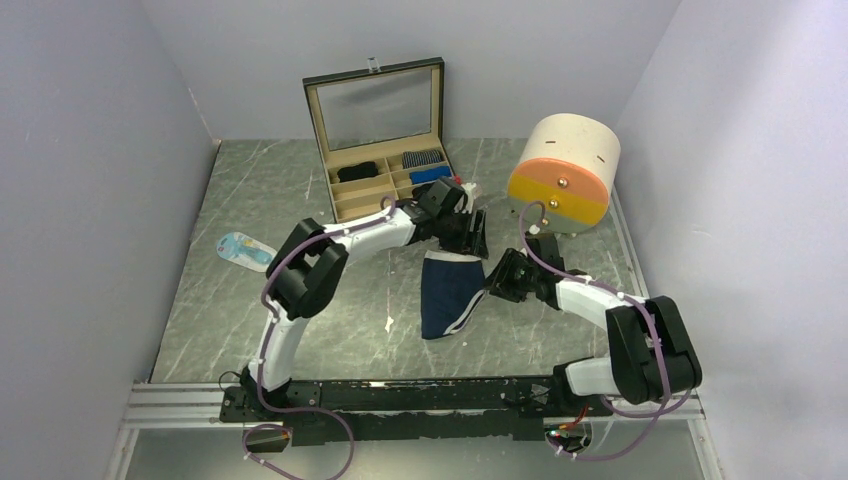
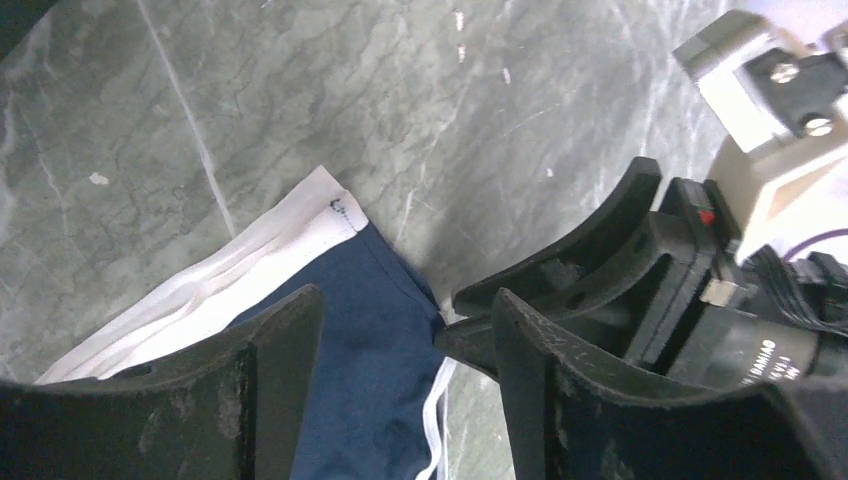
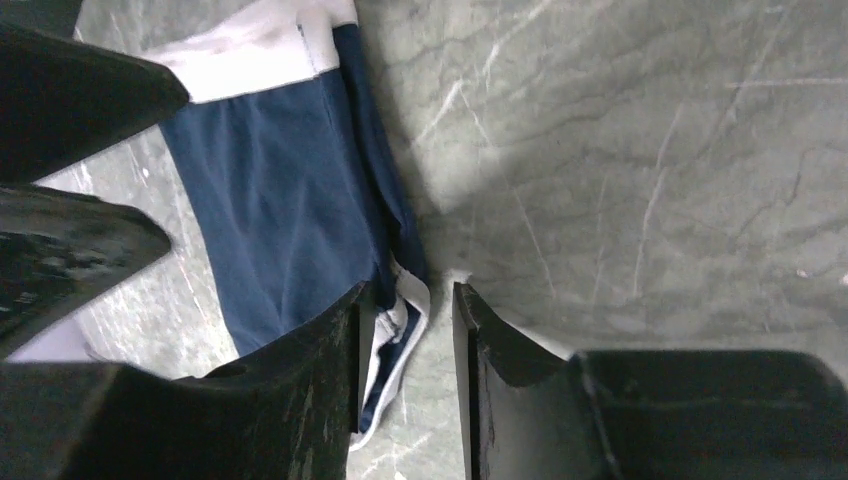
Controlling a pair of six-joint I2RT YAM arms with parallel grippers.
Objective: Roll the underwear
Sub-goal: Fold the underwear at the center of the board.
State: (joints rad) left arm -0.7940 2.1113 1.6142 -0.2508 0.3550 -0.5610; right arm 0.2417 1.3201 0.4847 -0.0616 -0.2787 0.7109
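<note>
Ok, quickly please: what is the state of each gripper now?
Left gripper: open, over the underwear, holding nothing.
Right gripper: open, at the underwear's edge, holding nothing.

On the grey marbled table (image 1: pixel 300 170), an open tan compartment box (image 1: pixel 333 196) stands at twelve o'clock, its glazed lid (image 1: pixel 375 105) upright, holding a grey striped bundle (image 1: pixel 423 158) and a bright blue one (image 1: pixel 430 174). A cream drum (image 1: pixel 565 165) with an orange-and-yellow face lies at two o'clock; a pale blue packet (image 1: pixel 245 249) lies at nine.
</note>
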